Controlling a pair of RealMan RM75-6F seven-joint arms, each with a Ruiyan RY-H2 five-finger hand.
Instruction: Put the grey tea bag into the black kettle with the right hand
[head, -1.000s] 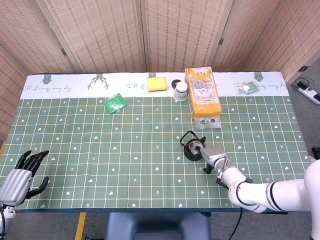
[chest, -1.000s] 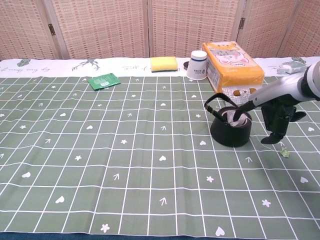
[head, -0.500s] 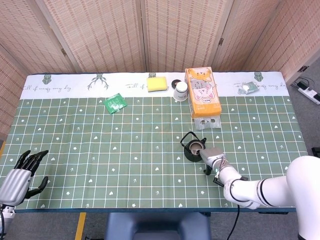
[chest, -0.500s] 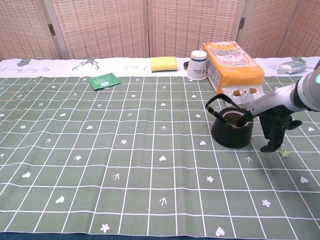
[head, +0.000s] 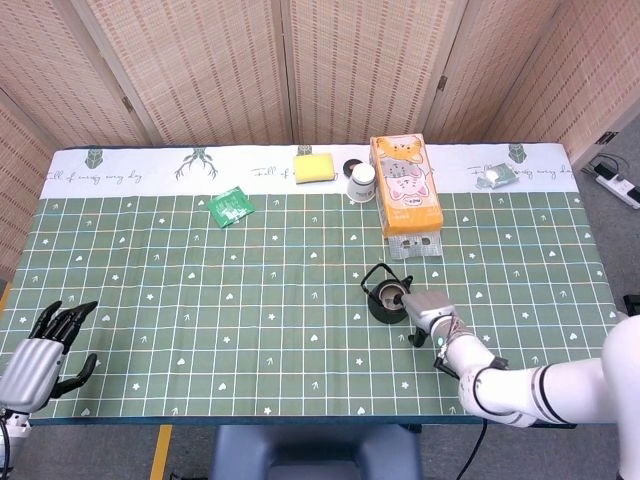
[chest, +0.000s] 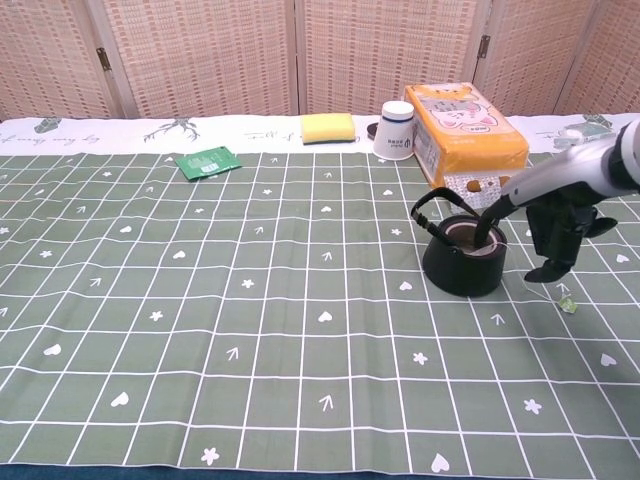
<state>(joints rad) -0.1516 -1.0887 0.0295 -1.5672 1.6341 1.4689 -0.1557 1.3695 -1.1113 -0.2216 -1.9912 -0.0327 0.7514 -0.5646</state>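
The black kettle (head: 385, 297) (chest: 461, 262) stands right of the table's centre, its wire handle tipped to the left. Something pale brown-grey shows inside its mouth; I cannot tell for sure that it is the grey tea bag. My right hand (head: 427, 314) (chest: 553, 228) hangs just right of the kettle, one dark finger (chest: 489, 214) reaching over the rim and the others pointing down, apart, with nothing seen between them. A small green tag (chest: 568, 304) lies on the cloth beneath it. My left hand (head: 46, 348) rests at the near left corner, fingers spread and empty.
An orange tissue box (head: 405, 195) (chest: 470, 124) stands just behind the kettle, with a white cup (head: 361, 183) (chest: 397, 130) and a yellow sponge (head: 315, 167) beyond. A green packet (head: 231, 206) lies far left, and a small wrapped packet (head: 493, 177) at the back right.
A second ago the finger held a pale grey bag over the kettle's mouth. It dipped into the kettle, then rose; the bag no longer shows on the finger. The left hand stayed still.
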